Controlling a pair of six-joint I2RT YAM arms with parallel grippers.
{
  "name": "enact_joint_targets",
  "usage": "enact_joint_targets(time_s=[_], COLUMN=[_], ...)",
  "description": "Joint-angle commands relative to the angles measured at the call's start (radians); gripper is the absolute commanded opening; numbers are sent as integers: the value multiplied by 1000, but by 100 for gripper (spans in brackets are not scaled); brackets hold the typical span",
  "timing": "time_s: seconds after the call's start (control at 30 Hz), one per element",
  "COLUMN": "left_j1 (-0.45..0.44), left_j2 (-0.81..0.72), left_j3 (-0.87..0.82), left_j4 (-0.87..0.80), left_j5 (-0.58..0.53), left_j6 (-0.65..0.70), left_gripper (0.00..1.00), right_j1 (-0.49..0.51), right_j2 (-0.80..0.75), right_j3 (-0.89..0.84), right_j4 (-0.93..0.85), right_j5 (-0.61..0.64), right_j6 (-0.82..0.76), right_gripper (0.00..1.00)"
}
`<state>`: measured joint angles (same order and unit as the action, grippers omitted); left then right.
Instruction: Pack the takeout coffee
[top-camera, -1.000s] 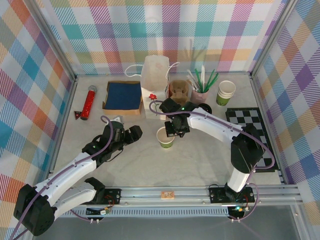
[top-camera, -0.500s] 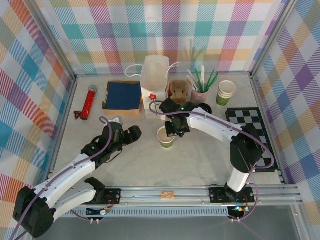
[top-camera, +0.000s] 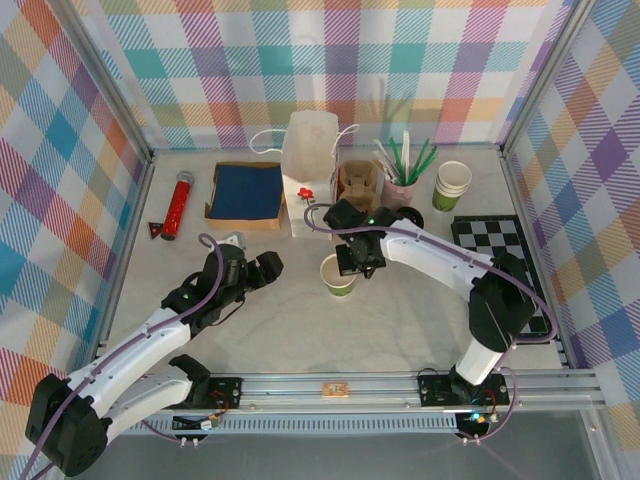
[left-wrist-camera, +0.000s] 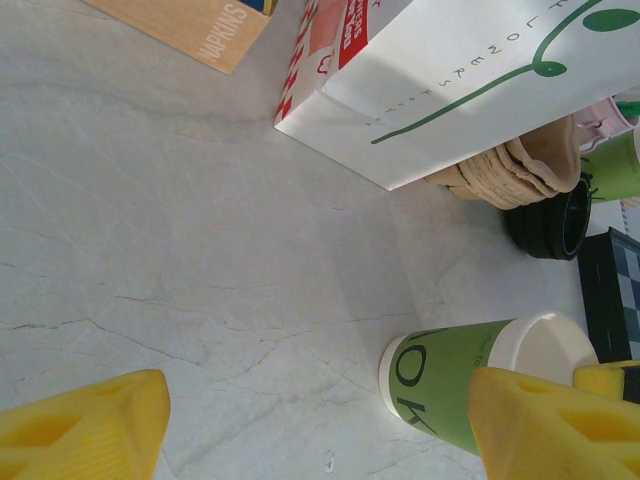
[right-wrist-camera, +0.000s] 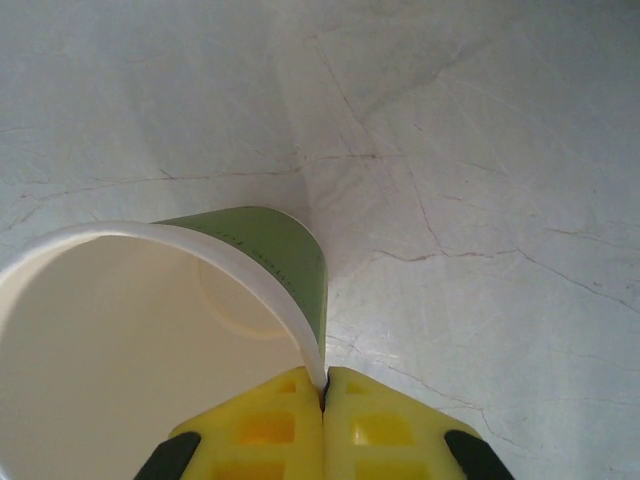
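Observation:
A lidless green paper cup (top-camera: 339, 274) stands upright on the table's middle, cream inside. My right gripper (top-camera: 357, 262) is shut on its rim; in the right wrist view the yellow pads (right-wrist-camera: 323, 385) pinch the white lip of the cup (right-wrist-camera: 270, 250). My left gripper (top-camera: 271, 267) hovers open to the cup's left; in the left wrist view its gripper (left-wrist-camera: 315, 440) points at the cup (left-wrist-camera: 450, 375), apart from it. The white paper bag (top-camera: 312, 150) stands behind. The lidded takeout coffee is out of view.
Black lids (top-camera: 410, 215) lie right of the bag, next to brown cup carriers (top-camera: 358, 180). A cup stack (top-camera: 452, 185), a pink straw holder (top-camera: 403, 188), a checkered mat (top-camera: 495, 240), a napkin box (top-camera: 245, 192) and a red tube (top-camera: 180, 203) ring the back.
My right gripper has carried the lidless cup slightly to the right. The left arm has stayed put.

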<state>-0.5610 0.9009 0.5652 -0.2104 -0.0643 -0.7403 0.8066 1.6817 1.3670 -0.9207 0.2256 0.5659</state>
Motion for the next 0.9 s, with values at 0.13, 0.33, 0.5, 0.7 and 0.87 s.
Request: enact_joint_targets(time_s=[0.13,0.33,0.5,0.7,0.87], left_j1=[6,6,4,3,2], left_j2=[7,15,8,-15,-22], left_j3=[12,30,60,77,89], left_j4=[4,5,-21,-43,-58], left_j5=[4,15,18,14,20], left_j6=[14,17,34,42,57], left_gripper=[78,79,79,79,79], right_j1=[5,5,5,-7,-156], right_j2=[-41,-54,-83,-135,-192], right_j3=[-38,-35,-15,22,15], right_j4=[-14,-30,-68,-130,-91], right_j5=[24,35,53,139,80], right_j6=[30,37,33,17,-77], right_gripper=[3,18,41,46,47])
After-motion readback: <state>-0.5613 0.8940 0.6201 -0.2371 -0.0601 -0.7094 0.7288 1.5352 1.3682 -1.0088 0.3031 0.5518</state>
